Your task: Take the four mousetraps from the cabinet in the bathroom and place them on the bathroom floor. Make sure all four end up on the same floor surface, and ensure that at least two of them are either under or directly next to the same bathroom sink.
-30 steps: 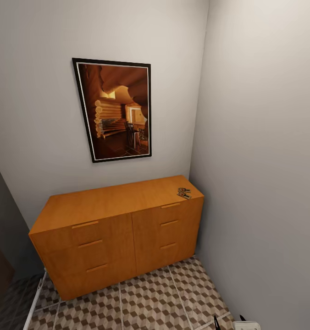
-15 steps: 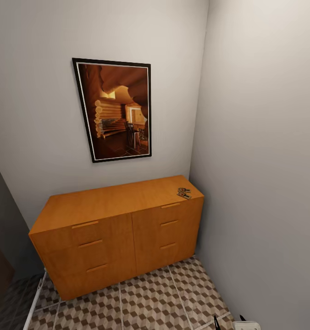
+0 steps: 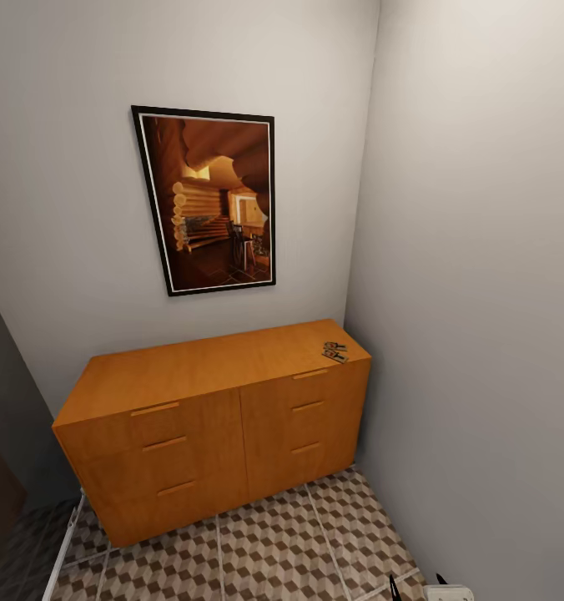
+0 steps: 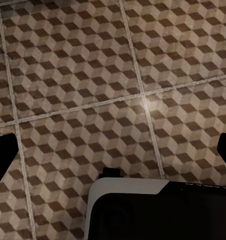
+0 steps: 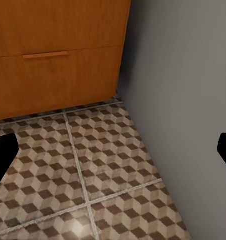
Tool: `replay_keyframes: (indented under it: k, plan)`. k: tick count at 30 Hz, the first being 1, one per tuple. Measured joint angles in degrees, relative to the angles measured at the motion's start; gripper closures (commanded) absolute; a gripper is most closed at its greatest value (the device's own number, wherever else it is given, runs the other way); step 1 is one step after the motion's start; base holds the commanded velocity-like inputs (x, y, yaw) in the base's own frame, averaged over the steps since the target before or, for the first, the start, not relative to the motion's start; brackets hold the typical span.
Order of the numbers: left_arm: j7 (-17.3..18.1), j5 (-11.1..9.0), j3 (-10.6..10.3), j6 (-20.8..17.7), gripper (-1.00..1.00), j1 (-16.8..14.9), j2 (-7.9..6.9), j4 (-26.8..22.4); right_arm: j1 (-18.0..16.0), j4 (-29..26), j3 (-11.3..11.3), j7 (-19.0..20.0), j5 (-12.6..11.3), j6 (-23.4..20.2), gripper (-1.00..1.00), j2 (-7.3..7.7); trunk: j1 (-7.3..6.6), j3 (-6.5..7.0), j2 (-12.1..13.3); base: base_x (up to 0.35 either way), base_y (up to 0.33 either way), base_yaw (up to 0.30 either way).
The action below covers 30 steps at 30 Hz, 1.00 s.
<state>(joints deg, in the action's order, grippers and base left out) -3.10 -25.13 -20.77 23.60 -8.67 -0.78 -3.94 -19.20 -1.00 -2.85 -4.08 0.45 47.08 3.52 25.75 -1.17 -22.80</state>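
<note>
While I face the cabinet (image 3: 215, 417), the mousetraps (image 3: 334, 351) lie on its top's right end, well apart from both end effectors. The left end effector (image 4: 113, 150) and right end effector (image 5: 113, 150) hang with fingers spread wide over the bathroom floor (image 5: 107, 175).

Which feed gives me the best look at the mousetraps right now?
Head view: the mousetraps lie on the cabinet top, at its right end near the wall. The right wrist view has the cabinet's front, the left wrist view just floor.

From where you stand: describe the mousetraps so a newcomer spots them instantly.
Find the wide orange-brown cabinet under the framed picture. On its top, at the front corner nearest the right-hand wall, lie the mousetraps: tiny flat brown boards with dark wire, the only clutter on that otherwise smooth surface.
</note>
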Motion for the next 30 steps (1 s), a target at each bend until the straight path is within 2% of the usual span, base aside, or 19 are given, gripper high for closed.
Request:
replay_keyframes:
  k: [18, 23, 28, 29, 30]
  plan:
    - [-0.1, 0.1, 0.0, 0.0, -1.00, 0.0, -0.06, 0.0, 0.0, -0.2, 0.0, 0.1, 0.2, 0.1, -1.00, 0.03, 0.00, 0.00, 0.0, 0.000, 0.000, 0.000]
    - [-0.1, 0.1, 0.0, 0.0, -1.00, 0.0, -0.01, 0.0, 0.0, -1.9, 0.1, -0.1, 0.3, -0.8, -1.00, 0.21, 0.00, 0.00, 0.0, 0.000, 0.000, 0.000]
    - [-0.1, 0.1, 0.0, 0.0, -1.00, 0.0, -0.01, 0.0, 0.0, -7.5, 0.1, -0.2, 0.4, -6.7, -1.00, 0.36, 0.00, 0.00, 0.0, 0.000, 0.000, 0.000]
    - [-0.1, 0.1, 0.0, 0.0, -1.00, 0.0, -0.02, 0.0, 0.0, -10.7, 0.1, -0.4, 0.4, -10.0, -1.00, 0.38, 0.00, 0.01, 0.0, 0.000, 0.000, 0.000]
    - [-0.1, 0.1, 0.0, 0.0, -1.00, 0.0, -0.05, 0.0, 0.0, -15.9, 0.0, -0.9, 0.4, -15.5, -1.00, 0.39, 0.00, 0.02, 0.0, 0.000, 0.000, 0.000]
